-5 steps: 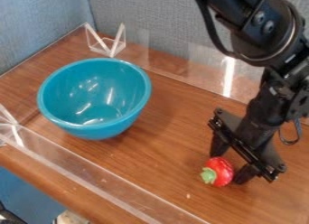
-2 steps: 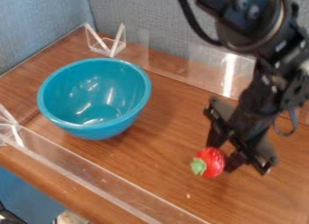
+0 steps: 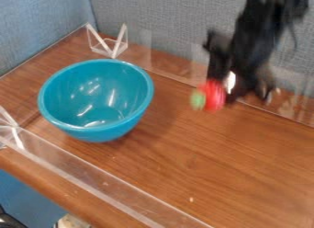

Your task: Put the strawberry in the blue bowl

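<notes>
The strawberry (image 3: 212, 96), red with a green top, hangs in the air above the wooden table, right of the blue bowl (image 3: 97, 100). My gripper (image 3: 218, 91) is shut on the strawberry, its black fingers blurred by motion and coming down from the dark arm at the upper right. The teal-blue bowl stands upright on the left half of the table with nothing inside it. A gap of bare wood separates the bowl's right rim from the held strawberry.
Clear acrylic walls (image 3: 73, 156) edge the wooden table (image 3: 185, 167) along the front, left and back. Clear triangular brackets stand at the back corner (image 3: 110, 40) and the left edge (image 3: 10, 131). A grey partition rises behind.
The gripper has lifted the strawberry off the table and carried it up and away from the front edge, a little toward the bowl. The bowl has not moved.
</notes>
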Available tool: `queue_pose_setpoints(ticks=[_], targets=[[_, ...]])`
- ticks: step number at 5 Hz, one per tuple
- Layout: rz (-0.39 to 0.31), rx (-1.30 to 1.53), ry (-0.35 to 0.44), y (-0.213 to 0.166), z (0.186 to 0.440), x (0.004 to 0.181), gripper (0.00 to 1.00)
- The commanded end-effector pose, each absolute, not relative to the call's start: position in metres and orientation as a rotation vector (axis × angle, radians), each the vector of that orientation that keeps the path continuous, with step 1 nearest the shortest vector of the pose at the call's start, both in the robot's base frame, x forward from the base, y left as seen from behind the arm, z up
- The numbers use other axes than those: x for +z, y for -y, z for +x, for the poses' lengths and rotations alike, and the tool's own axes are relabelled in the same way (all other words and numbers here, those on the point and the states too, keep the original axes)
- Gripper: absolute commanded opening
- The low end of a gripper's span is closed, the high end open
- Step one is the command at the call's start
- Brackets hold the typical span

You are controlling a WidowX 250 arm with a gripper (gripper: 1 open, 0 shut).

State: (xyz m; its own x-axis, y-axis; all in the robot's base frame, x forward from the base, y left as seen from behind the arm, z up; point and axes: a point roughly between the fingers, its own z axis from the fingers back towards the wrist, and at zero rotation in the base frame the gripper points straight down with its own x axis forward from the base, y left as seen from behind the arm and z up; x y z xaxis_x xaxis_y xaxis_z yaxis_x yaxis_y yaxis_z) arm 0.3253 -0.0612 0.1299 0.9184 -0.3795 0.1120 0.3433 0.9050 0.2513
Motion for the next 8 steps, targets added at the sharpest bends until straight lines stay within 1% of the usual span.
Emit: queue_pose_setpoints(ticks=[1,2,3,5,6,7,8], targets=[[0.281,-0.233,0.238,0.014,0.332,0.18,0.0],[0.293,-0.188,0.241,0.002,0.325,0.177,0.0],[0.292,-0.187,0.237,0.002,0.317,0.174,0.0],[0.294,-0.209,0.238,0.008,0.301,0.171,0.0],[0.288,-0.276,0.252,0.025,0.303,0.173,0.0],[0.28,-0.266,0.24,0.008,0.301,0.171,0.0],[0.272,-0.266,0.223,-0.014,0.301,0.156,0.0]])
